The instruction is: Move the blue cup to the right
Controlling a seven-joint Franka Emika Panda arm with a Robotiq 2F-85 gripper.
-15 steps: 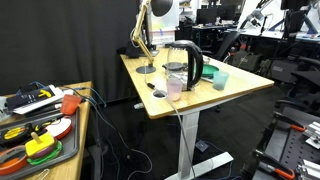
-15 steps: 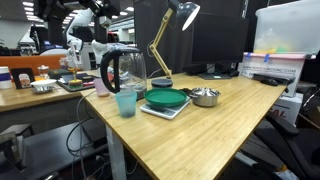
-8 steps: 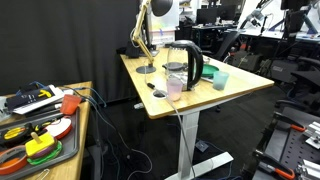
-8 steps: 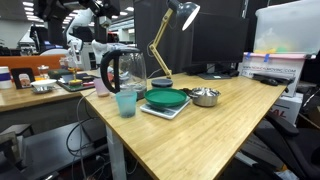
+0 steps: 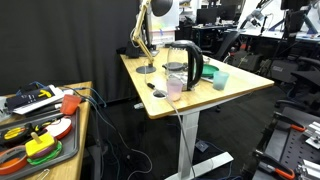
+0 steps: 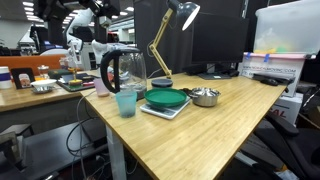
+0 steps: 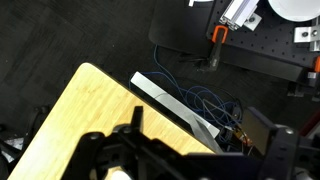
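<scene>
The blue cup (image 5: 220,80) is small and teal. It stands on the wooden table near its edge, beside the clear kettle with the black handle (image 5: 183,64). In an exterior view the cup (image 6: 126,102) stands in front of the kettle (image 6: 122,70). A pale pink cup (image 5: 174,90) stands close to the kettle. My gripper (image 7: 205,152) shows in the wrist view, as dark fingers spread wide apart, empty, high above a corner of the table (image 7: 85,120). The cup does not show in the wrist view.
A gold desk lamp (image 6: 160,45), a green plate on a scale (image 6: 167,99) and a metal bowl (image 6: 205,96) share the table. A side bench with tools (image 5: 35,120) stands nearby. Cables (image 7: 200,100) lie on the floor below the table's corner.
</scene>
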